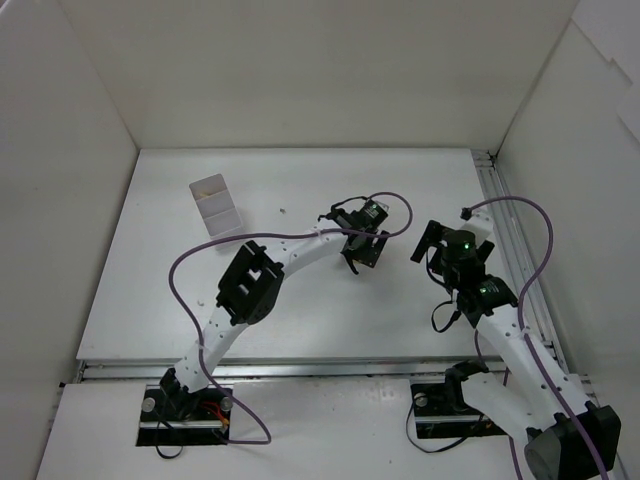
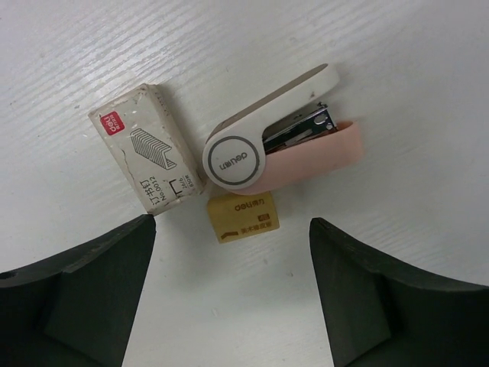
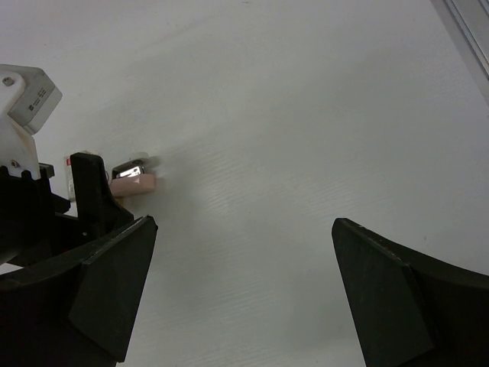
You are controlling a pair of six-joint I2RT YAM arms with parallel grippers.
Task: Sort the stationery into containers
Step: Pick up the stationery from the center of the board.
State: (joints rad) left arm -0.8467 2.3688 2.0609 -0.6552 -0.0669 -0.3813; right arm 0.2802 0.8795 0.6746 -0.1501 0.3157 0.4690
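Note:
In the left wrist view a white and pink stapler (image 2: pixel 279 138), a white staple box (image 2: pixel 145 145) and a small beige eraser (image 2: pixel 243 216) lie close together on the white table. My left gripper (image 2: pixel 233 275) is open and empty, hovering above them, with the eraser just ahead of its jaws. In the top view the left gripper (image 1: pixel 362 252) hides these items. The white divided organizer (image 1: pixel 213 205) stands at the back left. My right gripper (image 1: pixel 432 260) is open and empty over bare table (image 3: pixel 244 290). The stapler (image 3: pixel 134 182) shows at its left.
White walls enclose the table on three sides. A metal rail (image 1: pixel 510 240) runs along the right edge. The left arm's wrist (image 3: pixel 30 191) fills the left side of the right wrist view. A small speck (image 1: pixel 283 211) lies near the organizer.

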